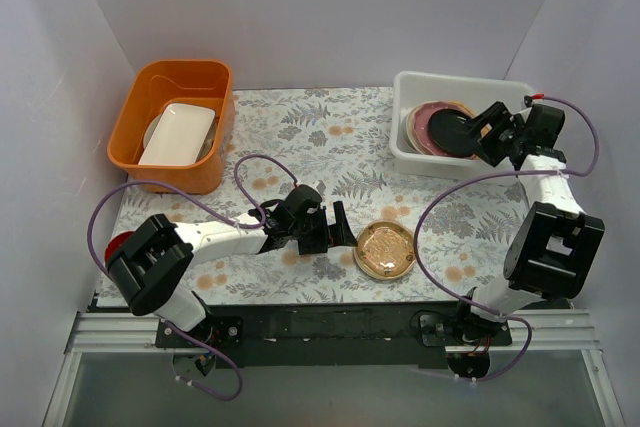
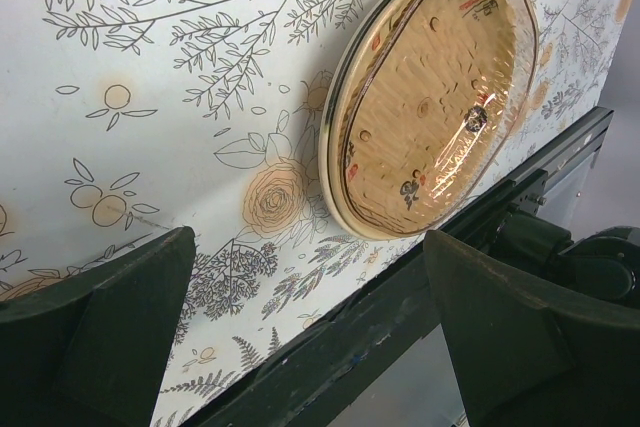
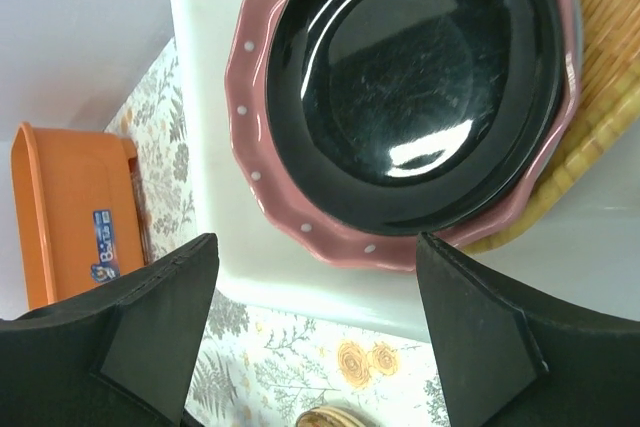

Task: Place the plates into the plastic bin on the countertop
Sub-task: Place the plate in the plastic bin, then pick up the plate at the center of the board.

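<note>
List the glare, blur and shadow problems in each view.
Right wrist: white light patches glare off the glossy black plate, and the right hand's fingers are dark and soft. Left wrist: streaky reflections on the gold plate, with the left hand's fingers blurred in the foreground. Top external: even, soft light, only faint shadows on the countertop, nothing blown out.
</note>
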You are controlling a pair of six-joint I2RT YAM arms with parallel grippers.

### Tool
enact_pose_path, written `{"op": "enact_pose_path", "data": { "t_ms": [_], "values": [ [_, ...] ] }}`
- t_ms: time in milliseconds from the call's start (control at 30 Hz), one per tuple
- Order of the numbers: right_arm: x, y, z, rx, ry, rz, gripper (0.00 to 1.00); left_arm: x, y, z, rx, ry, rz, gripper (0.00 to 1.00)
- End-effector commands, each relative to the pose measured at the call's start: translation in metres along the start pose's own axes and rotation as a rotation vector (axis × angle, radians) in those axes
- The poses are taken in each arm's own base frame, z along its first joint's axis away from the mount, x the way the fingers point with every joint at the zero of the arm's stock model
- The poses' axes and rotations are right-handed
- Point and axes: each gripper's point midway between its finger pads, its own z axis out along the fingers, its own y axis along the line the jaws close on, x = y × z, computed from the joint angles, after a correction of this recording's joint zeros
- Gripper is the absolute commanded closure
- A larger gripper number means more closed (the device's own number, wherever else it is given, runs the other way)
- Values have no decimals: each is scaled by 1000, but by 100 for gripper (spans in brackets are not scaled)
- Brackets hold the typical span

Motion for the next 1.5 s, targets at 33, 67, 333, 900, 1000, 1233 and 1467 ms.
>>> {"op": "enact_pose_path", "data": {
  "t_ms": [33,67,333,900,1000,1233,1467],
  "values": [
    [25,30,-15,-63,46,-94,14,-9,-16,-4,33,-31,11,2],
    [29,31,-16,-61,52,-106,14,-9,-15,-4,32,-32,8,2],
    [79,35,-34,-60,134,-191,15,-9,-18,-7,45,-34,7,2],
    [189,-8,-75,11,312,-244,16,-10,-24,-11,81,-43,-7,2],
    [200,-14,-80,27,332,-247,18,-8,-24,-11,88,-42,-15,2],
    [218,-25,-90,62,384,-268,24,-8,-26,-10,95,-37,-14,2],
    [243,-42,-95,102,456,-258,29,-7,-25,-10,95,-34,-13,2]
  ]
}}
